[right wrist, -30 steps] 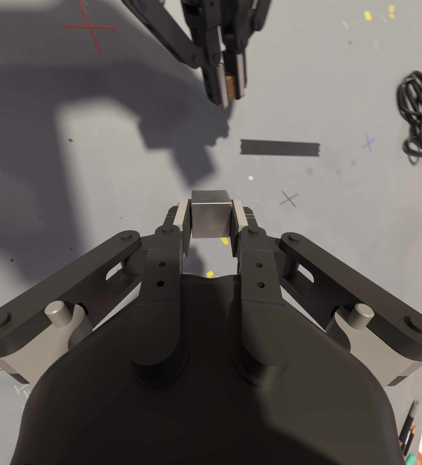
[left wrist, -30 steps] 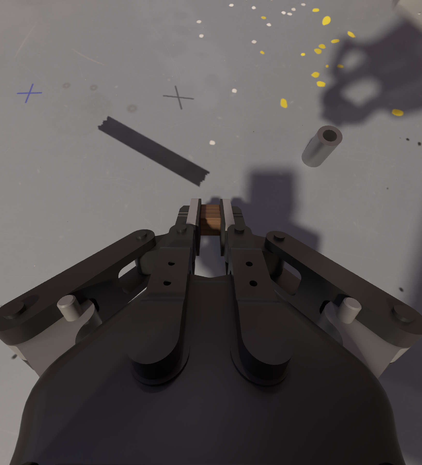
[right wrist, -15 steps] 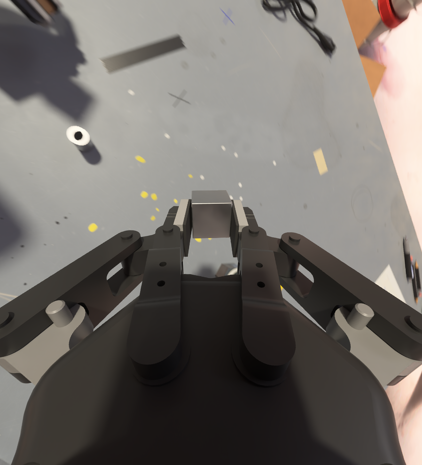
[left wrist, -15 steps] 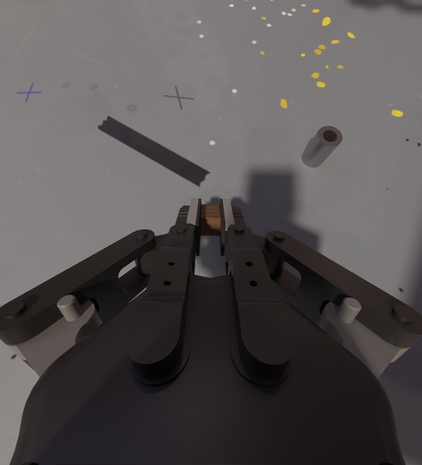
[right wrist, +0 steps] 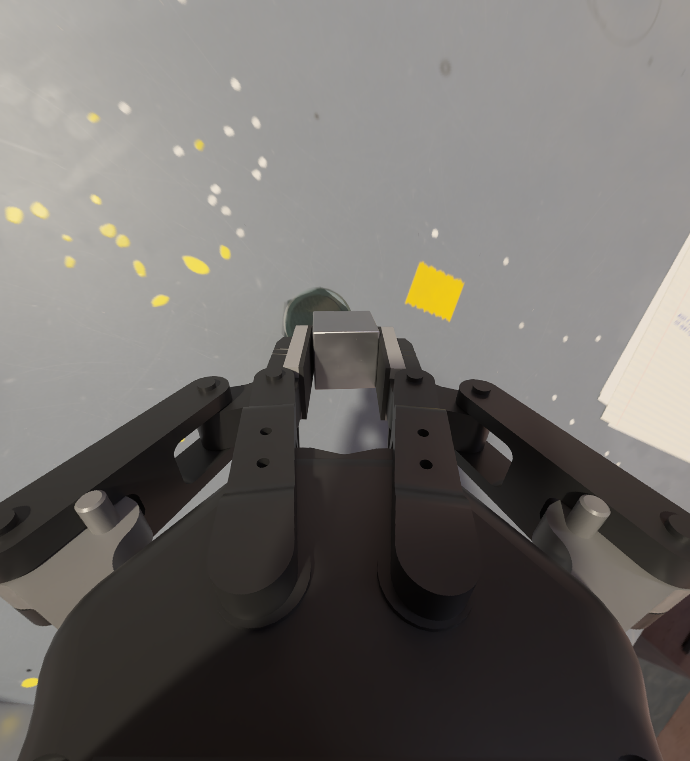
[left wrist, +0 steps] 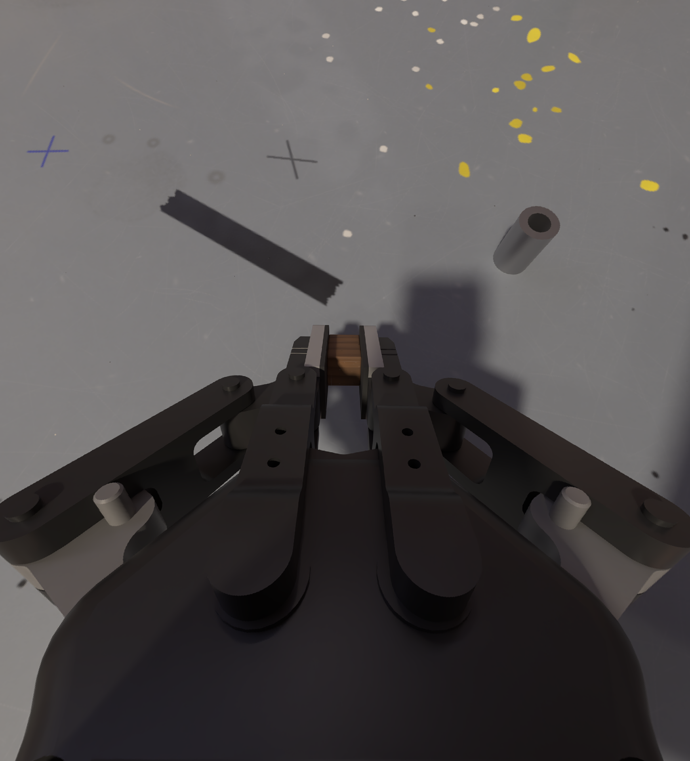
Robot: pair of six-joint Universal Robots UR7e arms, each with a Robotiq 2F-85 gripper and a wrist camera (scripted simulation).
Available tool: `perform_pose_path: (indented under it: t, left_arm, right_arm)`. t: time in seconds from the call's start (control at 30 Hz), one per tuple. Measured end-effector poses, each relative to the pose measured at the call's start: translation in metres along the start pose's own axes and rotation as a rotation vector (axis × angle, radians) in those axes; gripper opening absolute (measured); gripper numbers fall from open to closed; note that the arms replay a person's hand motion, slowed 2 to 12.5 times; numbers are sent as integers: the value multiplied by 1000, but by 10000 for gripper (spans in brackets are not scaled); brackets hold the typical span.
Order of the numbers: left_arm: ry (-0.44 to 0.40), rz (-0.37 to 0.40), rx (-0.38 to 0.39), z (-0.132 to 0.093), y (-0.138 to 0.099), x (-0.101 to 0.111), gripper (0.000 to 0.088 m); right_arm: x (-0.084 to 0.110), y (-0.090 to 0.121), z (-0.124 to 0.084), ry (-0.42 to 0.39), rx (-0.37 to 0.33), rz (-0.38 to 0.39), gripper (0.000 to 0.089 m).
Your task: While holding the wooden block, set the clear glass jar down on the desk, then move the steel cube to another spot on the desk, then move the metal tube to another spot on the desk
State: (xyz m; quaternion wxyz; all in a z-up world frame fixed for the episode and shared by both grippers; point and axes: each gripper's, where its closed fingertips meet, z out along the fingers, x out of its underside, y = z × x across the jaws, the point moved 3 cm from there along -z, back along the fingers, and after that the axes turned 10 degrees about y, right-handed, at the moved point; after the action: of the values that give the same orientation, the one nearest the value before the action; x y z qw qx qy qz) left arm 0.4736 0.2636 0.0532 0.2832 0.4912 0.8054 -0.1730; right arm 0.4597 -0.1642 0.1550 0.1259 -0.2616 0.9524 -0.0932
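My left gripper [left wrist: 344, 346] is shut on the small wooden block [left wrist: 343, 359] and holds it above the grey desk [left wrist: 129, 329]. The metal tube [left wrist: 525, 239] stands on the desk ahead and to the right of it, open end up. My right gripper [right wrist: 344, 344] is shut on the steel cube [right wrist: 344, 350] and holds it above the desk. The clear glass jar [right wrist: 306, 305] stands on the desk just beyond the cube, mostly hidden behind it and the fingers.
A strip of dark tape [left wrist: 250, 246], pen crosses [left wrist: 292, 158] and yellow and white paint flecks [left wrist: 520, 82] mark the desk. In the right wrist view a yellow tape square [right wrist: 434, 291] lies right of the jar, and lined paper sheets [right wrist: 672, 350] lie at the right edge.
My right gripper has swung with the steel cube across the desk, away from the left gripper and the tube, to above the jar near the paper. The left gripper has not moved.
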Motion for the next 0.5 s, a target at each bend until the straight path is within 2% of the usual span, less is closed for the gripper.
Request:
perform_pose_path:
  t: [0.27,0.5]
  left_arm:
    - [-1,-2,1,0,0,0,128]
    - [-1,-2,2,0,0,0,128]
  right_arm:
    - [29,-19,49,120,-29,98,268]
    - [36,-21,78,152,-65,144,268]
